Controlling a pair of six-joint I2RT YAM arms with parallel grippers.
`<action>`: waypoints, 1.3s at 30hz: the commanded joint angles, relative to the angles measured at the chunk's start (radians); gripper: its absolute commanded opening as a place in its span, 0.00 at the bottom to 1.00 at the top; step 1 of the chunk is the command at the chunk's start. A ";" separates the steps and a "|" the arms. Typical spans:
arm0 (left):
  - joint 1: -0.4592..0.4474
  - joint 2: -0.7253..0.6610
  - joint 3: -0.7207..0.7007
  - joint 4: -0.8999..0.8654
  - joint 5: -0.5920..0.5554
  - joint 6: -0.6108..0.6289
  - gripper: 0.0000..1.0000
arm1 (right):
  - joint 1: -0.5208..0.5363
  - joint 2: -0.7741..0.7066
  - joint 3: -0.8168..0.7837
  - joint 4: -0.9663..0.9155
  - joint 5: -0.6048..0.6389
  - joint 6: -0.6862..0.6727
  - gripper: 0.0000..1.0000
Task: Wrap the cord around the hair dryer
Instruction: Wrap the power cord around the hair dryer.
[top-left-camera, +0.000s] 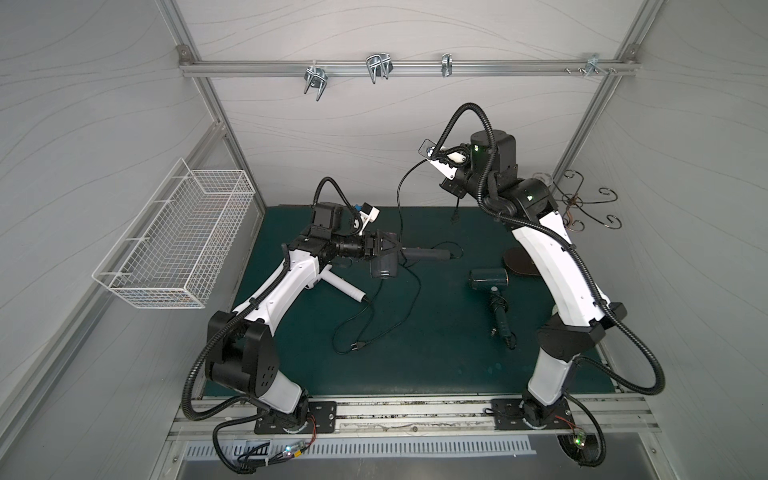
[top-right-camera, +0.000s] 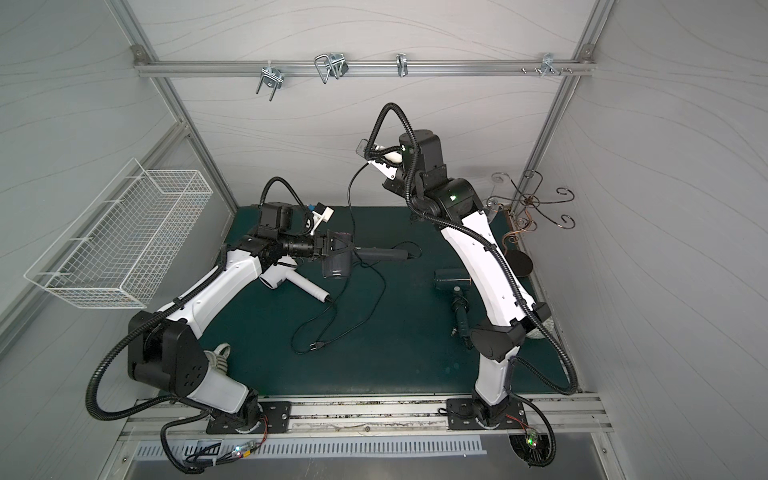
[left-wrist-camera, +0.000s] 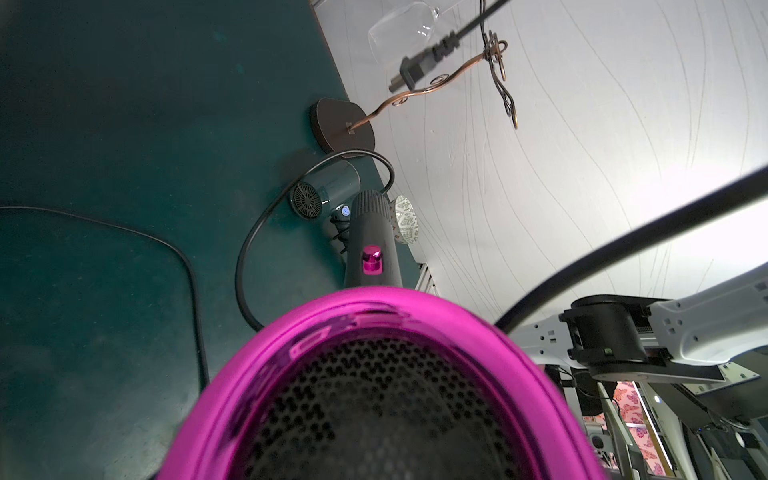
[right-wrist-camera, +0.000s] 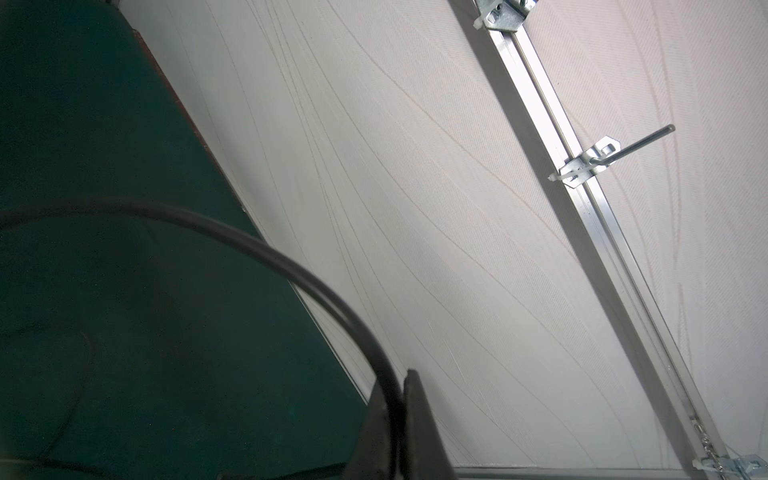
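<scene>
While crosswise, hair dryer (top-left-camera: 384, 269) (handle (top-left-camera: 426, 254) rightward)

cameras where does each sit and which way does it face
Top views: overhead in front, looking down on the green mat; left arm, right arm, left gripper on the hair dryer.
Left wrist: behind the hair dryer, facing along its handle toward the right arm.
Right wrist: faces the back wall; right gripper pinches the cord.
Shared: the cord shows in every view.

Dark grey hair dryer (top-left-camera: 384, 269) with shiny magenta rear rim, handle level and pointing right in both top views; its black cord (top-left-camera: 400, 195) arcs upward, plug (top-left-camera: 456, 217) dangling
</scene>
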 joint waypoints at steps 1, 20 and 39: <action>-0.036 -0.038 0.017 0.015 0.075 0.043 0.00 | -0.035 0.042 0.039 0.075 -0.058 -0.026 0.00; -0.137 -0.081 -0.046 0.751 0.316 -0.484 0.00 | -0.266 0.140 -0.123 0.002 -0.579 0.209 0.00; -0.032 -0.021 0.056 1.190 0.264 -0.813 0.00 | -0.394 0.078 -0.432 0.049 -1.027 0.554 0.00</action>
